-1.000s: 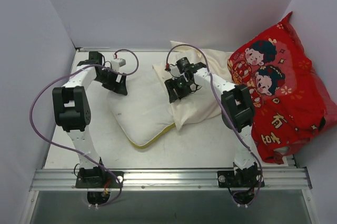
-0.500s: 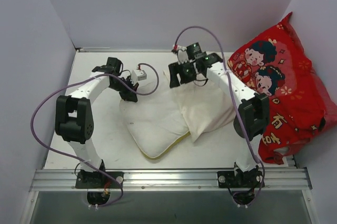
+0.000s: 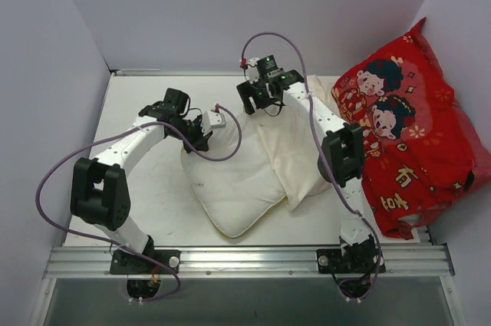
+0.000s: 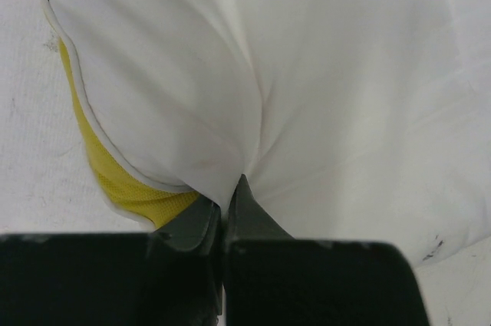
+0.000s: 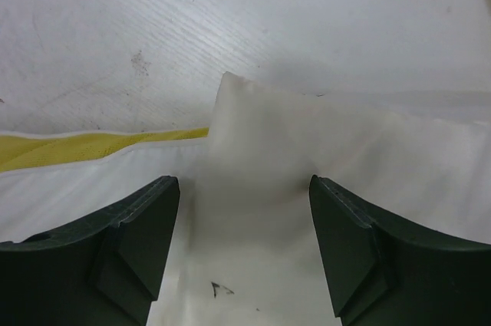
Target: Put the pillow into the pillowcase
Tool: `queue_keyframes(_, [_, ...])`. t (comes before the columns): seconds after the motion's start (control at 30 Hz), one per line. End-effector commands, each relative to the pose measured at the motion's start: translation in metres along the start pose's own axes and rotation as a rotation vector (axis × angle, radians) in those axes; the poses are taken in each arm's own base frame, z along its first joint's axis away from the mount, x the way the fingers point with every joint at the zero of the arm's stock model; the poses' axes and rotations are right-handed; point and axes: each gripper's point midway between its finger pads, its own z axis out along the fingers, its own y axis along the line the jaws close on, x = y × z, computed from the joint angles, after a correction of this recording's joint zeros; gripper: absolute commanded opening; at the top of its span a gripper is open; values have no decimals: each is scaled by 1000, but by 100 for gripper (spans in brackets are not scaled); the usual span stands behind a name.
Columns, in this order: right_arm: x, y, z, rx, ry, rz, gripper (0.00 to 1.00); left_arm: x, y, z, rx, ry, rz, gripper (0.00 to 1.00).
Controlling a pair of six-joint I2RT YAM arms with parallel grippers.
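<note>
Top view: the pillow (image 3: 230, 184) lies flat at mid-table, white, with a yellow seam showing along its near-right edge. The pillowcase (image 3: 295, 153) lies just right of it, cream and wrinkled, its left edge overlapping the pillow's right side and its far end running up toward the back wall. The left gripper (image 3: 198, 138) is at the pillow's far-left corner. Left wrist view: left gripper (image 4: 230, 188) is clenched, fingers pressed together on a pinch of the pillow (image 4: 307, 73) cover, with creases fanning out from the pinch; yellow mesh edge visible under the piped seam to the left, and bare table (image 4: 27, 149) beyond it. The right gripper (image 3: 249, 105) is at the far end of the pillowcase, near the back wall. Right wrist view: right gripper (image 5: 239, 180) is released, fingers (image 5: 138, 226) set wide apart on either side of a raised corner of the pillowcase (image 5: 261, 134); no contact seen between pads and fabric. The pillow's yellow edge (image 5: 92, 144) runs to the left of that corner, with the white table (image 5: 230, 11) beyond. A red cushion (image 3: 406, 134) printed with cartoon children leans against the right wall, just beside the pillowcase's right side.
</note>
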Motion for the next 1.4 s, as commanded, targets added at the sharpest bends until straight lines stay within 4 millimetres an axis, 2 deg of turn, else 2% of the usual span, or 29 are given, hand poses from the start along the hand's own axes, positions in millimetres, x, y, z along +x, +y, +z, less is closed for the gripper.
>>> queue_keyframes(0.0, [-11,5,7,43,-16,-90,70,-29,2,-11,-36,-84,119,0])
queue_keyframes(0.2, [-6,-10,32,182,2,-153,70,-26,0,-10,-31,-81,115,0])
queue_keyframes(0.37, [-18,-20,33,257,-41,-133,68,-25,-2,-9,-26,-82,114,0])
queue_keyframes(0.53, [-32,-14,36,237,-91,-150,68,-26,-2,-9,-29,-85,116,0])
queue_keyframes(0.8, [-6,-3,58,179,-18,-218,67,-25,-2,-10,-32,-81,119,0])
queue_keyframes(0.87, [1,-3,63,174,5,-244,61,-26,-1,-10,-33,-82,120,0])
queue_keyframes(0.9, [7,-3,66,173,24,-253,45,-26,-1,-10,-35,-82,121,0])
queue_keyframes(1.0, [6,3,64,143,27,-235,15,-28,0,-10,-38,-87,110,0])
queue_keyframes(1.03, [5,11,60,99,26,-217,1,-30,2,-10,-48,-98,111,0])
queue_keyframes(1.07, [-8,31,45,4,-16,-194,0,-32,3,-10,-57,-105,101,0])
queue_keyframes(1.13, [-21,61,25,-89,-58,-135,0,-38,8,-10,-87,-135,95,0])
queue_keyframes(1.17, [-37,84,1,-189,-109,-120,0,-42,10,-13,-102,-152,100,0])
queue_keyframes(1.2, [-43,103,-13,-260,-122,-42,0,-51,18,-14,-137,-187,118,0])
queue_keyframes(1.23, [-50,126,-27,-337,-138,-9,0,-54,17,-14,-145,-207,98,0])
queue_keyframes(1.27, [-56,151,-49,-462,-151,22,0,-61,18,-19,-169,-238,104,0])
queue_keyframes(1.37, [-68,198,-82,-617,-148,187,0,-84,21,-29,-226,-334,116,0])
